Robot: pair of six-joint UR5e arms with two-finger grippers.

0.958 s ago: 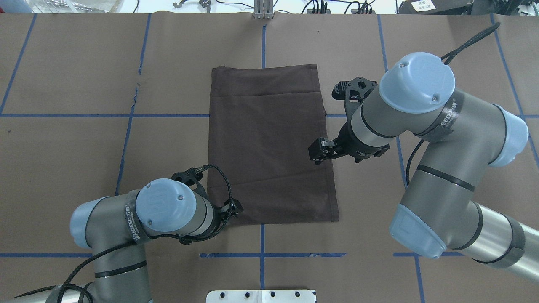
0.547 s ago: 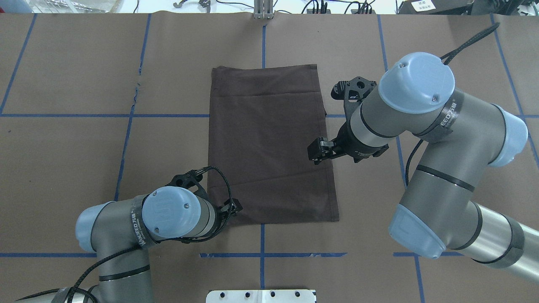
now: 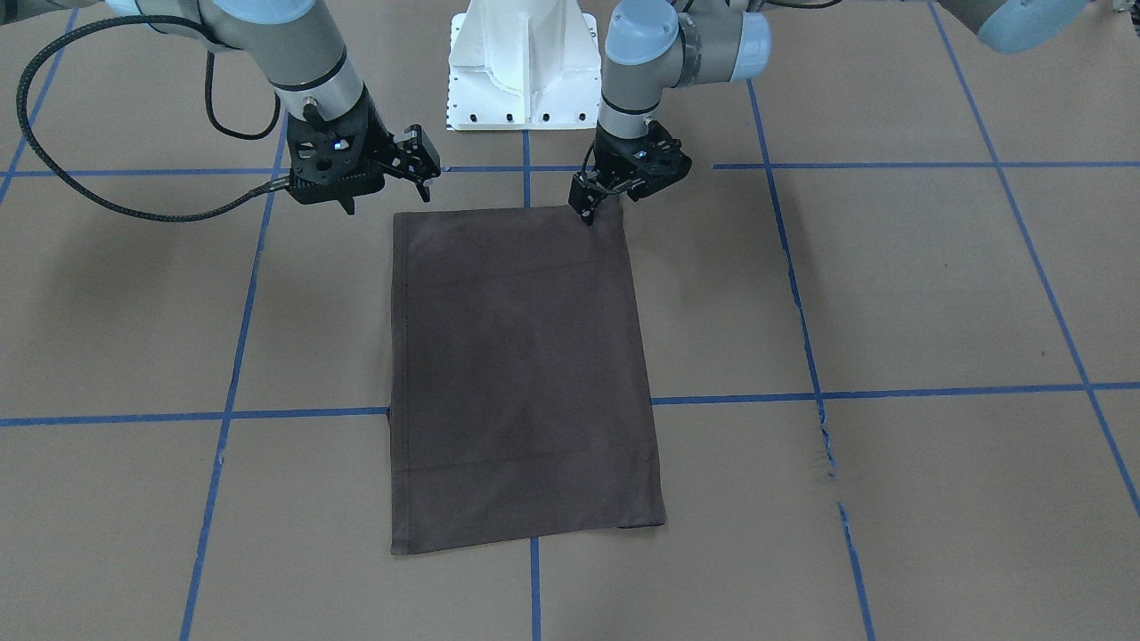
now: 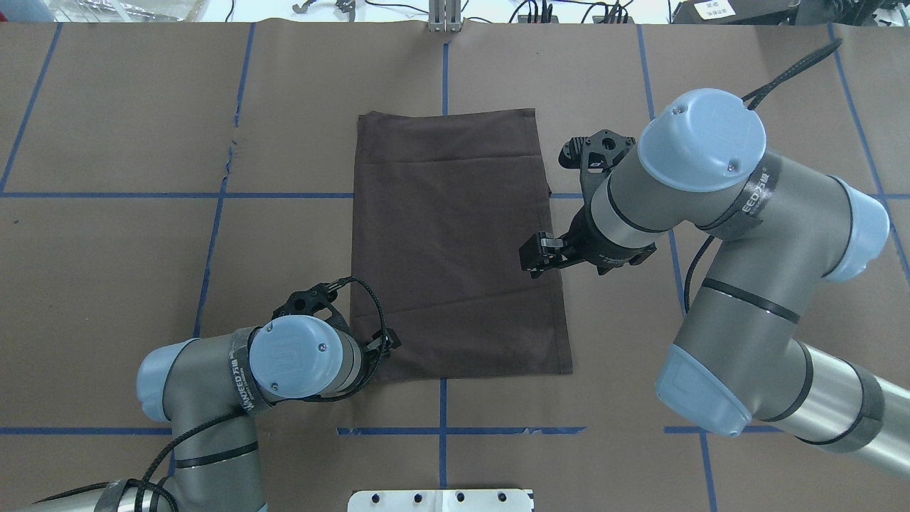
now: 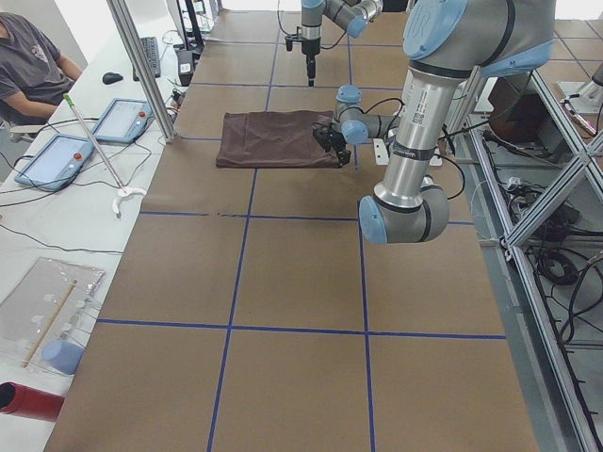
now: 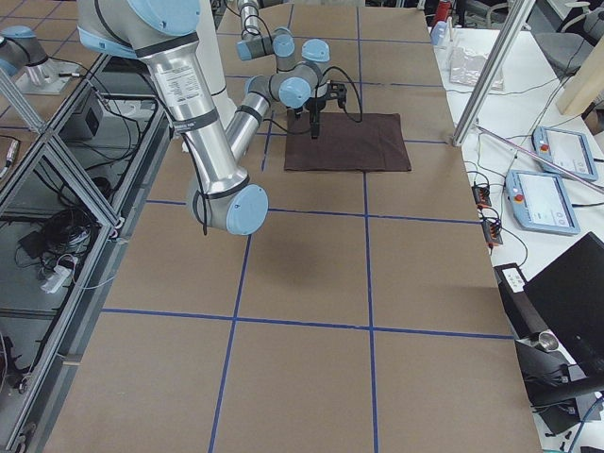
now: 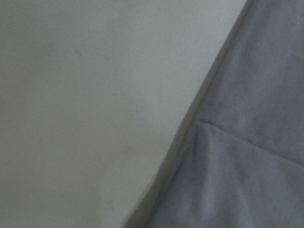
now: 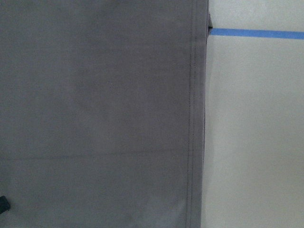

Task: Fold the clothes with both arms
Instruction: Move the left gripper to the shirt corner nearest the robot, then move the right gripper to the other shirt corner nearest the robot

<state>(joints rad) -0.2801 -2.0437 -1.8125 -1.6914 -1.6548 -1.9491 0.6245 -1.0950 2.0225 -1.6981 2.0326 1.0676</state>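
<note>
Brown-papered table (image 4: pixel 142 107), T-shirt (image 4: pixel 455 242) flat at centre.
Left gripper (image 4: pixel 387 343) has come down onto its near-left corner, grip unreadable; right gripper (image 4: pixel 533 257) hovers spread, empty, over right edge. I expect corner pickup.

There is one dark brown folded shirt of thin cloth (image 4: pixel 455 242). It lies on one counter covered in brown paper (image 4: pixel 106 284). There are two grey metal robot arms with light blue caps, the left arm (image 4: pixel 206 384) and the right arm (image 4: pixel 746 284). Each arm ends in one black gripper, so that makes two, the left gripper (image 3: pixel 585 206) and the right gripper (image 3: pixel 424 174). There is one white metal base with bolts (image 4: pixel 441 500). Off to the side there are two flat screens with pale blue frames (image 5: pixel 121 121), one black keyboard (image 5: pixel 151 56), one black mouse (image 5: pixel 113 77), one person in a grey top (image 5: pixel 33 66) and one red tube (image 5: pixel 28 400).
</note>
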